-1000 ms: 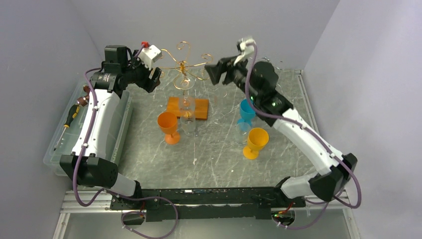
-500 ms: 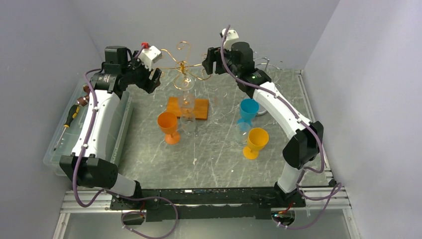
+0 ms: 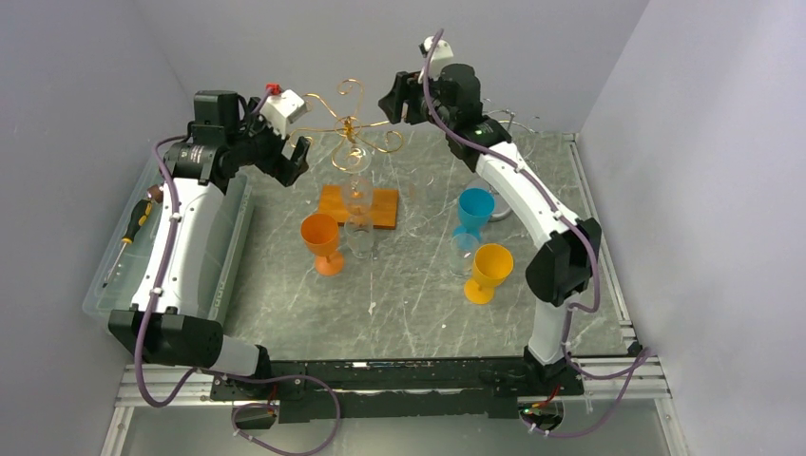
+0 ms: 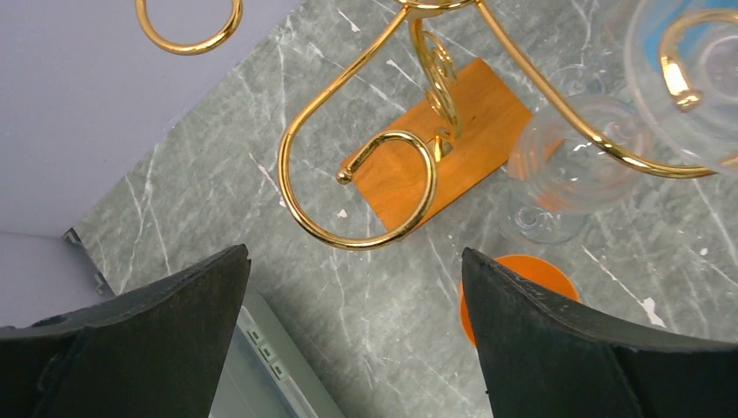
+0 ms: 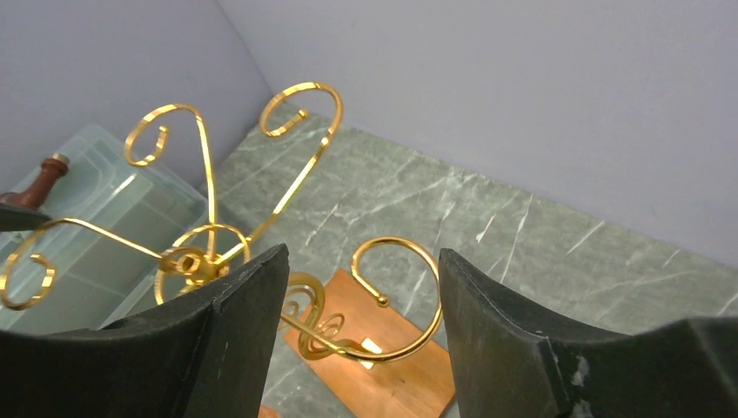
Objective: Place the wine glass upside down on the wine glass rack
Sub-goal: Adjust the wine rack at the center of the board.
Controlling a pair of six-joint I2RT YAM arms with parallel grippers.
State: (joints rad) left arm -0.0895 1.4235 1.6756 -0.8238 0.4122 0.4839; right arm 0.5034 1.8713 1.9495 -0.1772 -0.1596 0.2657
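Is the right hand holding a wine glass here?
No, the right hand is open and empty, with only the gold rack beyond it.

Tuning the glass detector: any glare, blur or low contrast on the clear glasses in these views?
Top external: even soft light, sharp, but the clear glass barely separates from the grey table. Left wrist: nearest glass at the top right is blurred; gold rack shows bright specular streaks. Right wrist: sharp, no glass in view, claw fingers nearly black.
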